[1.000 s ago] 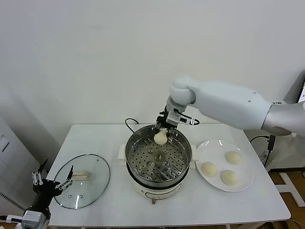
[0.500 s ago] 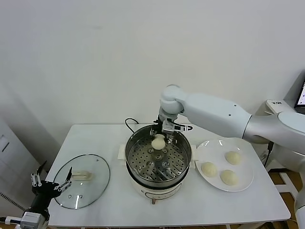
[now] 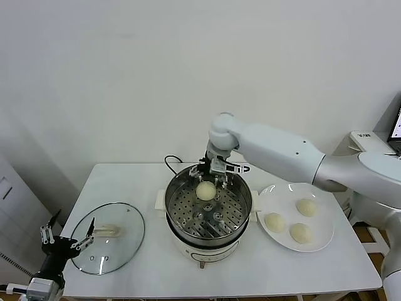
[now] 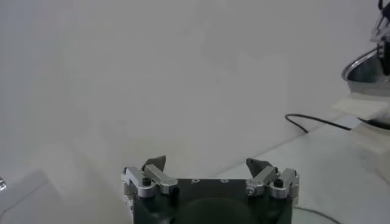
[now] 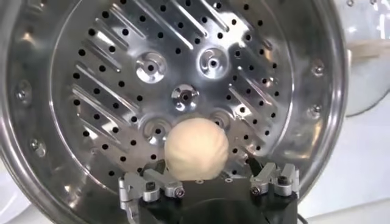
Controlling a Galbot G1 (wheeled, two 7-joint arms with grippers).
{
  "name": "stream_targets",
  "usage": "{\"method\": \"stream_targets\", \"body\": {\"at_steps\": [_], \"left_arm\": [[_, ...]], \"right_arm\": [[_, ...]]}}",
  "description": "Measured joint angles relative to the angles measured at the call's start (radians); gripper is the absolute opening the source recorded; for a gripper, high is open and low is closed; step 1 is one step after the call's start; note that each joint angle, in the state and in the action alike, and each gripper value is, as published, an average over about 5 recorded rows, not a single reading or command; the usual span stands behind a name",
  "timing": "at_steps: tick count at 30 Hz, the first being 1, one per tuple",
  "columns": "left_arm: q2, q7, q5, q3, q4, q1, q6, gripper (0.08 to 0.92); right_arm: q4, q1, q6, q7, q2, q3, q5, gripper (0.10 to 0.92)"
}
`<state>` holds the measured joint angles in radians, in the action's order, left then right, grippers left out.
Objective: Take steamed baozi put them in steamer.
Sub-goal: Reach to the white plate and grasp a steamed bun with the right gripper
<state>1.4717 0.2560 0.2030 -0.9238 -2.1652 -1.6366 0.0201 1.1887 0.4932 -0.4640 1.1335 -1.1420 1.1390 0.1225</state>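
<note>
My right gripper (image 3: 215, 170) hangs over the far side of the steamer (image 3: 170, 202), its fingers spread open. One cream-white baozi (image 3: 204, 190) lies just below it on the perforated bottom. In the right wrist view the baozi (image 5: 197, 151) sits between the open fingers of the gripper (image 5: 205, 169), with a gap on one side, over the steamer's shiny floor (image 5: 91, 91). Three more baozi (image 3: 306, 207), (image 3: 275, 222), (image 3: 301, 233) lie on the white plate (image 3: 321, 243) to the right. My left gripper (image 3: 67, 241) is open and empty, held well up near the table's left edge.
A round glass lid (image 3: 125, 219) with a cream handle lies flat at the left of the table, next to the left gripper (image 4: 207, 164). The steamer's black cord (image 3: 170, 160) runs behind it. The steamer's edge (image 4: 368, 67) shows far off in the left wrist view.
My right gripper moved left and down into the steamer with the baozi. The baozi now sits lower, on the perforated bottom, and the fingers stand open around it. The left arm has not moved.
</note>
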Motion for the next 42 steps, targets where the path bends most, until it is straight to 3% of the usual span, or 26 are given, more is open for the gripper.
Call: {"method": "stream_targets", "body": {"at_steps": [6, 12, 26, 42], "left_arm": [[0.0, -0.001, 0.0, -0.001, -0.008, 0.001, 0.0, 0.823], [0.006, -0.002, 0.004, 0.008, -0.018, 0.005, 0.001, 0.823], [0.006, -0.007, 0.009, 0.019, -0.036, -0.006, 0.003, 0.823], [0.01, -0.007, 0.031, 0.025, -0.043, -0.013, 0.01, 0.823]], "right_arm": [[-0.05, 0.141, 0.227, 0.014, 0.08, 0.151, -0.296, 0.823], [-0.085, 0.171, 0.363, 0.029, 0.178, 0.228, -0.438, 0.823], [-0.026, -0.046, 0.483, 0.009, 0.391, 0.166, -0.368, 0.823], [-0.053, -0.281, 0.493, -0.044, 0.404, 0.025, -0.291, 0.823]]}}
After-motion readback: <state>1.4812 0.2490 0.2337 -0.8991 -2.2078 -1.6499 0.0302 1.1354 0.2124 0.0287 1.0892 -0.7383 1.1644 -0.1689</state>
